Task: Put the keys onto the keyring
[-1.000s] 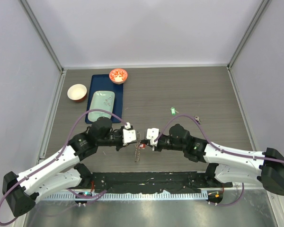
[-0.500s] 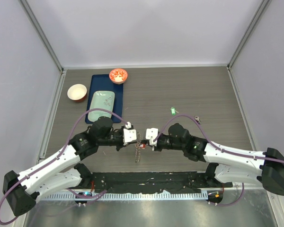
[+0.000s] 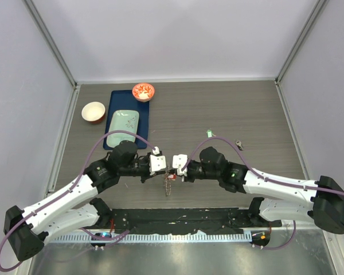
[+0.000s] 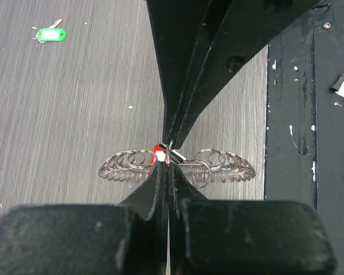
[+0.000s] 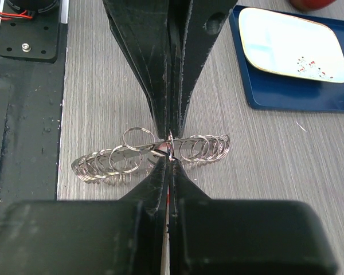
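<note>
the two arms meet nose to nose near the front middle of the desk [image 3: 218,109]. the left pincer [image 3: 163,165] and the right pincer [image 3: 174,165] are both pressed together, tip against tip, and each is pinching the keyring [image 3: 168,182] from its own side. from above the ring shows only as a thin silvery streak running from the tips toward the near edge, so it stands edge-on to that camera.

the left wrist camera shows the left pincer's dark fingers [image 4: 152,189] closed to a slit, with the keyring spreading out either side of the tips like two toothed wings. a small red key head [image 4: 158,153] sits right at the pinch. it looks to be on the ring, though i can't say for sure from here. the right wrist camera shows much the same from the other side, with loops of wire fanned left and right of the closed tips. whether the ring touches the desk i cannot tell.

the green key [image 3: 208,133] lies flat on the wood beyond the right arm, well apart from the ring. a dark key [image 3: 239,144] lies further right. at the far left a blue tray [image 3: 114,103] carries a pale plate [image 3: 122,123] and a red bowl [image 3: 143,90], and a second bowl [image 3: 93,112] sits just beside the tray.
</note>
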Robot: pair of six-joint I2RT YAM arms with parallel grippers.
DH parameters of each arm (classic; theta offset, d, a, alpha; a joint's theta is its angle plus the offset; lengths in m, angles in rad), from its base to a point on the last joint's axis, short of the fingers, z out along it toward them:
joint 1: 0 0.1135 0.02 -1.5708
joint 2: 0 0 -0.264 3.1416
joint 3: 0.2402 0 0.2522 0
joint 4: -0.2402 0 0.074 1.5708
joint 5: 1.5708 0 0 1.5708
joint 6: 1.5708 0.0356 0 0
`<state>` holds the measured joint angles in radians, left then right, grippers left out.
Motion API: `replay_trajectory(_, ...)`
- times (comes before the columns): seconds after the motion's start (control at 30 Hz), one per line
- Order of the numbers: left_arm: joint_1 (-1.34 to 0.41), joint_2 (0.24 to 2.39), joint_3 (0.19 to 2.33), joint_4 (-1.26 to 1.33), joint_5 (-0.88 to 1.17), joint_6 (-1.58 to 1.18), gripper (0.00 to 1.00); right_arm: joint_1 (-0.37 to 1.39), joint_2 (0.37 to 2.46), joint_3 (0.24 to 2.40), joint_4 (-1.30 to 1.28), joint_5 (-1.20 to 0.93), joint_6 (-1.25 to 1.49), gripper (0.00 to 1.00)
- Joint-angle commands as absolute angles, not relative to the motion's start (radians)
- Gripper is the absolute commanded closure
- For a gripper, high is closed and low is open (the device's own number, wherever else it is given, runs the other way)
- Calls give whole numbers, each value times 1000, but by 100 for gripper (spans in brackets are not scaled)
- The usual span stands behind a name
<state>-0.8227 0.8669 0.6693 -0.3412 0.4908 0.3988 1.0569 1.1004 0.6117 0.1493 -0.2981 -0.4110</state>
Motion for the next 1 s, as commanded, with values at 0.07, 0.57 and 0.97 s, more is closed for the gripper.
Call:
replay_trajectory(0.07,-828,880,716,-307,523,384,100,1063,1074,699,247,-350,-456,96)
replay_trajectory(0.57,-825,818,686,-270,483,385,100,1058,940,582,259,-252,-347,59)
replay_trajectory(0.97,-822,807,672,-241,494,376,100,1006,976,420,528,-311,-247,70)
